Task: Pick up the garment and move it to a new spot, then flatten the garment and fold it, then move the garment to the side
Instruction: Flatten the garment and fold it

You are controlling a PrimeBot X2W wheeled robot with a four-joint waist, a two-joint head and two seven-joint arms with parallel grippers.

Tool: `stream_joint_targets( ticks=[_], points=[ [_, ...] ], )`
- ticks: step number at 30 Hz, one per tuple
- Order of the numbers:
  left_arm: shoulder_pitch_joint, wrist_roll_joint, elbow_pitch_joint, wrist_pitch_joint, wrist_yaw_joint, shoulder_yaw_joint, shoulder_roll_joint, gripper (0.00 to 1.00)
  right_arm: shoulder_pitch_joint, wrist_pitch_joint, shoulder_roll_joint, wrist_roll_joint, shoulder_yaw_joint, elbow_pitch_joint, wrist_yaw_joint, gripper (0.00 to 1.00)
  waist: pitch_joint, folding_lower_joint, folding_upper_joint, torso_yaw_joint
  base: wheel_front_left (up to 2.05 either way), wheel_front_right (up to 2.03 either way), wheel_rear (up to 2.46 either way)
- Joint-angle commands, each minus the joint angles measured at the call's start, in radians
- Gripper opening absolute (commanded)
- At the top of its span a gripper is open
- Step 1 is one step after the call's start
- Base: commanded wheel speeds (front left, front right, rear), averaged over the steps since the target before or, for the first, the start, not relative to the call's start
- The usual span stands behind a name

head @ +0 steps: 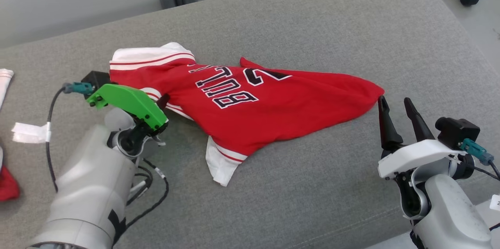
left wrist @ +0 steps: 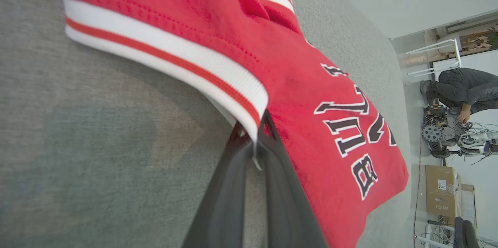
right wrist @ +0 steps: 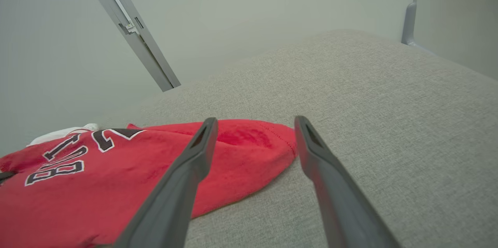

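- At the centre of the head view, the red garment lies rumpled and partly spread on the grey cushion. The left gripper meets its striped trim at 9 o'clock. The right gripper stands just beside its hem corner at 3 o'clock, fingers apart.
- Left wrist view: both fingers press together on the striped trim, with red cloth running off toward 2 o'clock.
- Right wrist view: the jaws stand wide, and the hem corner shows between the tips near the centre, not gripped.
- Handling, as I judge it: light, soft, limp knit that will sag and bunch. The firmer trim and the hem corners look like the best holds.
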Motion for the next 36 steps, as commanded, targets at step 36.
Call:
stream_joint_targets(
  ticks=[36],
  points=[
    [0.022, 0.086, -0.497, 0.227, 0.169, -0.185, -0.012, 0.00, -0.039, -0.003, 0.069, 0.041, 0.044, 0.020, -0.001, 1.00, 0.061, 0.0000, 0.0000, -0.107, 0.00, 0.00, 0.00]
  ],
)
